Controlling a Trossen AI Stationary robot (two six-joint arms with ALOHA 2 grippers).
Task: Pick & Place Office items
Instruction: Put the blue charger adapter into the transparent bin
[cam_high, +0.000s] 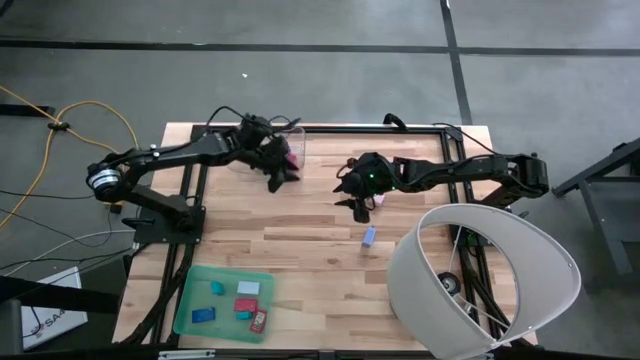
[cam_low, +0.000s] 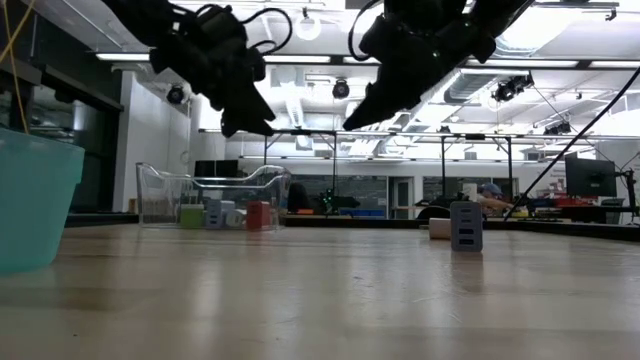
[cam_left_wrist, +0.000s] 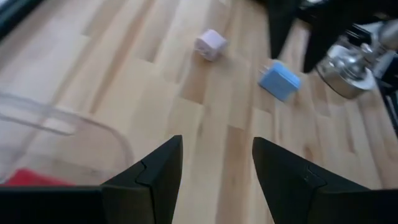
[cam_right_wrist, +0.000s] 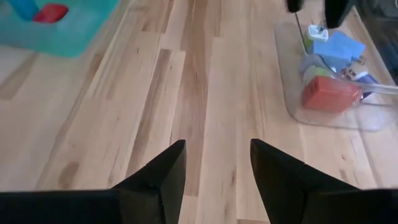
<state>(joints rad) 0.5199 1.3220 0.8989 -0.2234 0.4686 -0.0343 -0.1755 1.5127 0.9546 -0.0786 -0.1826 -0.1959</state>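
Observation:
Both grippers hang open above the table with nothing between their fingers. My left gripper (cam_high: 279, 178) (cam_left_wrist: 217, 146) is beside the clear bin (cam_high: 268, 148), just past its rim (cam_left_wrist: 68, 124). My right gripper (cam_high: 358, 204) (cam_right_wrist: 217, 149) hovers over bare wood at mid-table. A small pink block (cam_left_wrist: 210, 45) and a blue block (cam_high: 369, 236) (cam_left_wrist: 279, 81) lie on the wood near the right gripper. The bin (cam_right_wrist: 329, 87) holds a red block (cam_right_wrist: 329, 93), a blue piece (cam_right_wrist: 339, 46) and others. The green tray (cam_high: 225, 300) carries several small items.
A large white cylinder-shaped shade (cam_high: 480, 280) stands at the near right corner. A black frame runs along the table's far and side edges (cam_high: 440, 128). Bare wood lies between the tray and the blue block.

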